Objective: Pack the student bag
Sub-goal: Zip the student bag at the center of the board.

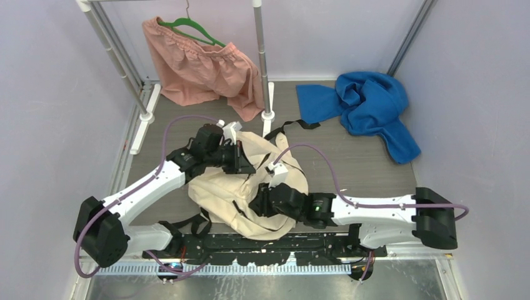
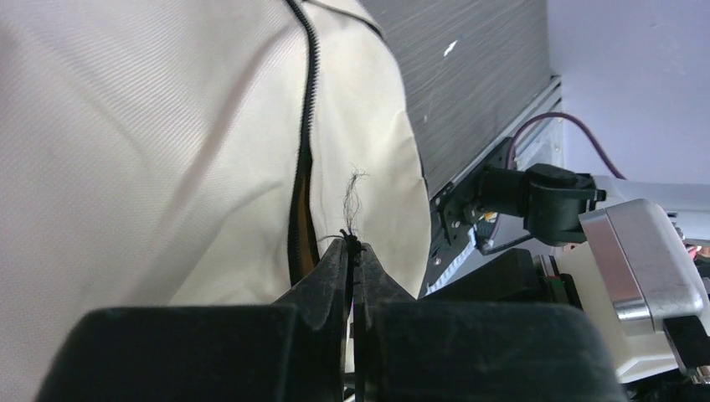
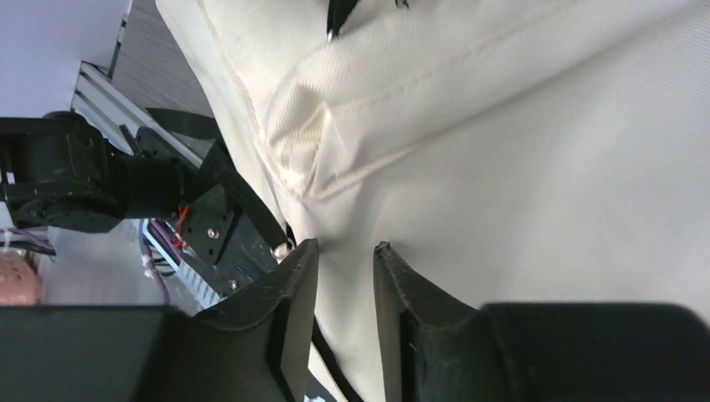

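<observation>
The cream-beige student bag [image 1: 231, 190] lies crumpled in the middle of the table between both arms. My left gripper [image 1: 245, 161] is over its upper left part. In the left wrist view the left gripper [image 2: 352, 244] is shut on a thin frayed black zipper pull cord [image 2: 352, 201], beside the black zipper line [image 2: 306, 117], which gapes a little lower down. My right gripper [image 1: 257, 203] is at the bag's near right side. In the right wrist view the right gripper [image 3: 345, 249] stands narrowly open, with its fingertips [image 3: 303, 255] against the cream fabric [image 3: 519, 193] and nothing between them.
A pink garment [image 1: 200, 69] on a green hanger hangs from the rack at the back left, between metal poles [image 1: 262, 62]. A blue fleece cloth [image 1: 369, 103] lies at the back right. A black bag strap [image 1: 300, 125] trails behind the bag. A black rail [image 1: 262, 245] runs along the near edge.
</observation>
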Robot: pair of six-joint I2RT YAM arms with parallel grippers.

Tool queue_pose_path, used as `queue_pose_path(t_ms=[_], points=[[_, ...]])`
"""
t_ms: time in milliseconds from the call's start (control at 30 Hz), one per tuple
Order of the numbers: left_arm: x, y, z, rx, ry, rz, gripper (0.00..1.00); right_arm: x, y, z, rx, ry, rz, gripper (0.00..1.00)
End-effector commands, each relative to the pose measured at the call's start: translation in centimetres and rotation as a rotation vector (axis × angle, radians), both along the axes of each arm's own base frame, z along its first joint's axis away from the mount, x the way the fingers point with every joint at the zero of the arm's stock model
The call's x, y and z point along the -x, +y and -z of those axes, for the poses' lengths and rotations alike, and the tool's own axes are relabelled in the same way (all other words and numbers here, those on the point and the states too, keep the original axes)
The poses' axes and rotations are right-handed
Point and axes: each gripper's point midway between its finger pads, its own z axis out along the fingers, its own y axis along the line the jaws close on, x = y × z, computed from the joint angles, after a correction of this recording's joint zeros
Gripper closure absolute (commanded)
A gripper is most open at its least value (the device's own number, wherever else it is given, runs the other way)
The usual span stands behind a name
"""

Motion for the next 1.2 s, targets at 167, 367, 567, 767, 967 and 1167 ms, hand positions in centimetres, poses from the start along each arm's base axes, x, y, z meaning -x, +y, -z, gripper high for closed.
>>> queue_pose_path(t_ms=[167, 367, 567, 767, 967, 1167], points=[[-2.6, -3.0, -6.1, 0.217, -0.197, 0.062, 1.0, -3.9, -4.8, -6.9, -0.043, -0.151, 0.14, 0.51], [-2.9, -3.3, -6.0, 0.22, -0.184, 0.055, 1.0, -6.7, -3.8, -9.5, -0.297, -0.066, 0.157, 0.42], [-2.7, -3.0, -5.9, 0.214, -0.173, 0.047, 1.0, -7.6, -1.2, -9.6, -0.352, -0.091, 0.119, 0.41], [-2.5, -2.6, -6.0, 0.208, -0.178, 0.03, 1.0, -8.3, 0.1, -9.3, -0.357, -0.111, 0.102, 0.42], [-2.1, -2.4, -5.8, 0.209, -0.163, 0.029, 1.0, -9.6, 0.3, -9.1, -0.317, -0.166, 0.126, 0.44], [-1.6, -2.3, -5.4, 0.206, -0.146, 0.041, 1.0, -10.2, 0.9, -9.0, -0.287, -0.192, 0.121, 0.47]])
